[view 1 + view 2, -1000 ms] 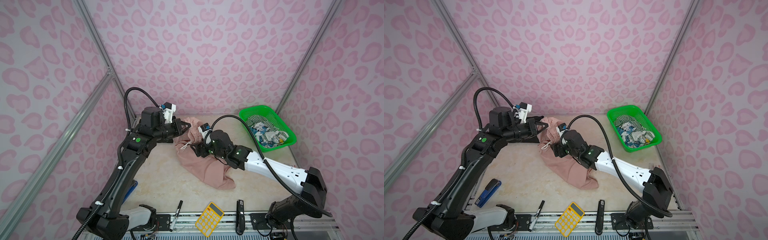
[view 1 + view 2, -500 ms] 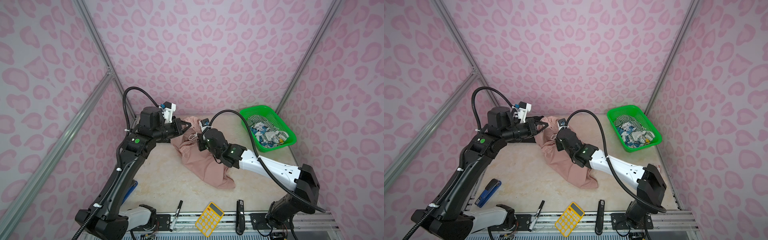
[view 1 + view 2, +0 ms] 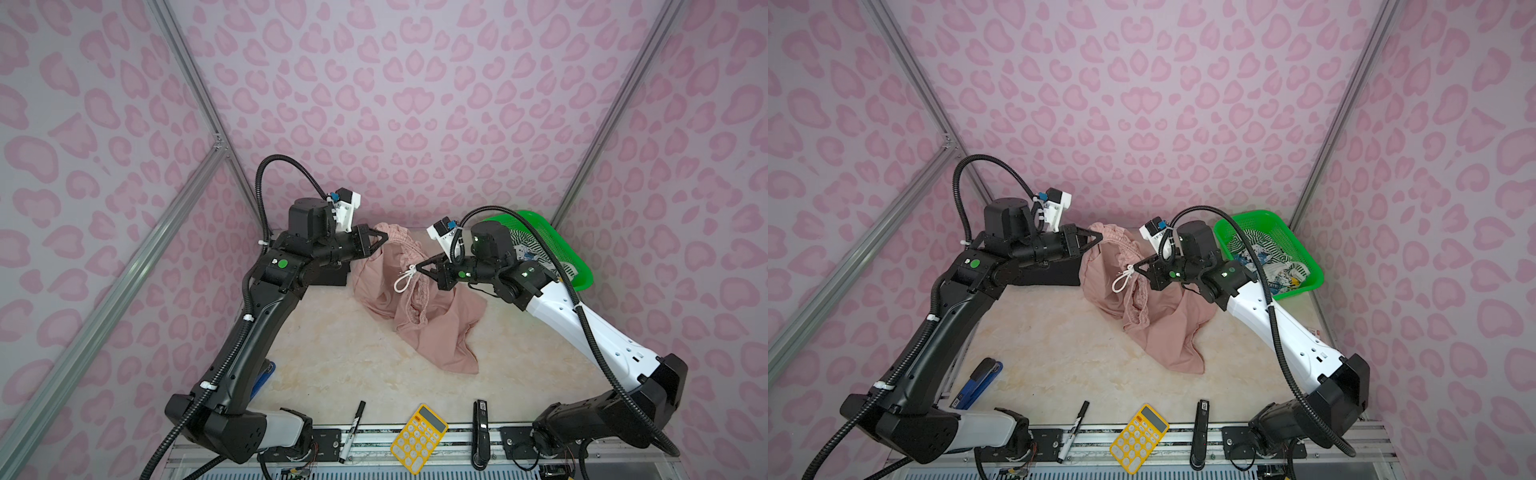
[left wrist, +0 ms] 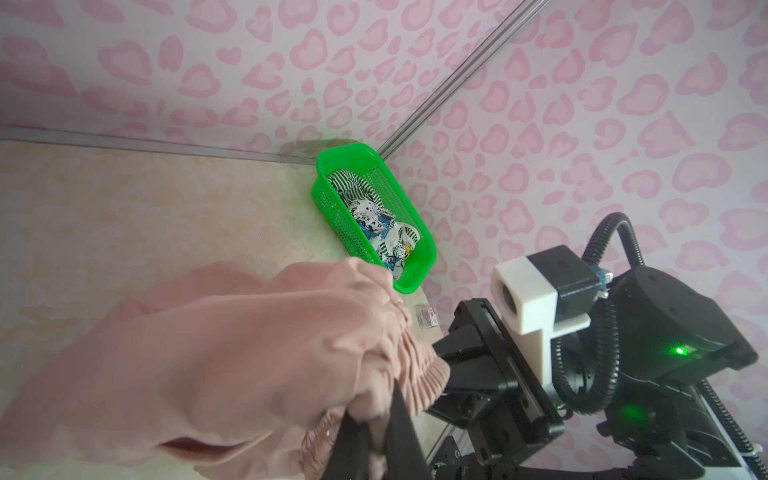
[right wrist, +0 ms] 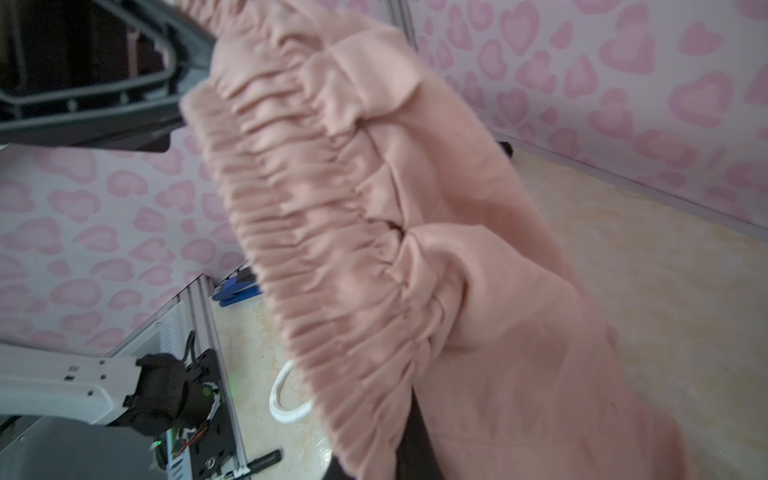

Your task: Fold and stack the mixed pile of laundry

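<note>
Right gripper [image 3: 420, 268], jaws wide apart a sec ago, has snapped closed on the gathered waistband of the dusty-pink shorts [image 3: 432, 328] and drawn back toward its own side, hoisting that edge off the table [image 3: 332, 374].

Nearest the camera, well short of both sets of jaws, a marker [image 3: 352, 430], a yellow calculator [image 3: 419, 438] and a slim black device [image 3: 481, 432] lie along the front rail. A blue stapler [image 3: 978, 384] sits beside the L arm's base.

Btwn those and the jaws, the shorts' legs trail crumpled on the tabletop, hem toward the front. Higher up, the waistband hangs in a slack arc btwn the two grips. The white cord [image 3: 403, 282] dangles in a loop just beneath the R jaws, on the L gripper's side.

Left gripper [image 3: 384, 239] is pinched tight on the waistband's far end, fabric bunched over its fingers [image 4: 401, 432] in the L wrist view. Pink cloth fills most of the R wrist view, blocking part of the table there.

A flat black bundle [image 3: 1054, 272], prob. folded cloth, lies under the L forearm, behind the L jaws.

Beyond the R jaws, a green basket [image 3: 1289, 239] sits at the far corner w/ the striped piece [image 3: 1252, 241] and blue-white printed piece [image 3: 1281, 272] inside, partly hidden by the R arm and its cable.
</note>
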You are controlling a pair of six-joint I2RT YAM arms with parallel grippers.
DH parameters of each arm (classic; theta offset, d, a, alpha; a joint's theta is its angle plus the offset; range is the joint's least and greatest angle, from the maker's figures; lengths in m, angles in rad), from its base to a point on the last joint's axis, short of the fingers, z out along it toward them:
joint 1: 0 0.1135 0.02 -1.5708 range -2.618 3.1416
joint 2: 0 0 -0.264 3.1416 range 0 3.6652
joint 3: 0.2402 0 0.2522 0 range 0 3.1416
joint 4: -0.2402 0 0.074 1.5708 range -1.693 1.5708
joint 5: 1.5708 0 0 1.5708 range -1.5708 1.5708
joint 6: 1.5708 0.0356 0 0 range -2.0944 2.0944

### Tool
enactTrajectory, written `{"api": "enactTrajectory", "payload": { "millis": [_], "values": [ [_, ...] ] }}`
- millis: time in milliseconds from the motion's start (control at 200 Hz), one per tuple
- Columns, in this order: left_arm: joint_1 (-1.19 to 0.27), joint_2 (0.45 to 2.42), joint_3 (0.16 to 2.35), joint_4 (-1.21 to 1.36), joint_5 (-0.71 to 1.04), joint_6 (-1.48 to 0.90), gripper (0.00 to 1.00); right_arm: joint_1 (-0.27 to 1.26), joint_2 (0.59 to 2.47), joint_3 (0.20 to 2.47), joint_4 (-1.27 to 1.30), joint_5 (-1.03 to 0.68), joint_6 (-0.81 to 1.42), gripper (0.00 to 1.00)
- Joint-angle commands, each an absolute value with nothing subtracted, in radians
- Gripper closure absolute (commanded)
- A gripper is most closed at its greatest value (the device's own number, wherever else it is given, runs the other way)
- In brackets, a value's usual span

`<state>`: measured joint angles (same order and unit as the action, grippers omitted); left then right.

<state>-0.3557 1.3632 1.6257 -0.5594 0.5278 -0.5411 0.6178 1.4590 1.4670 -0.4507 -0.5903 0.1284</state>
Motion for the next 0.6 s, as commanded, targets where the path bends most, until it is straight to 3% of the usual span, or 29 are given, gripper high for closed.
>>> {"api": "enactTrajectory", "payload": {
  "millis": [0,175,325,460,595],
  "values": [
    [-0.345,1.322,1.659,-0.591,0.393,-0.483,0.97,0.665,1.506,1.547,-0.575,-0.698,0.071,0.97],
    [-0.302,1.239,1.736,-0.708,0.203,-0.446,0.97,0.801,1.654,1.816,-0.646,-0.659,0.052,0.98],
    [-0.273,1.307,1.948,-0.793,0.169,-0.384,0.97,0.821,1.736,2.004,-0.609,-0.64,0.112,1.0],
    [-0.272,1.458,2.109,-0.791,0.263,-0.364,0.97,0.721,1.693,1.942,-0.469,-0.667,0.224,1.0],
    [-0.289,1.642,2.186,-0.73,0.403,-0.389,0.97,0.543,1.593,1.675,-0.287,-0.791,0.335,1.0]
  ]
}}
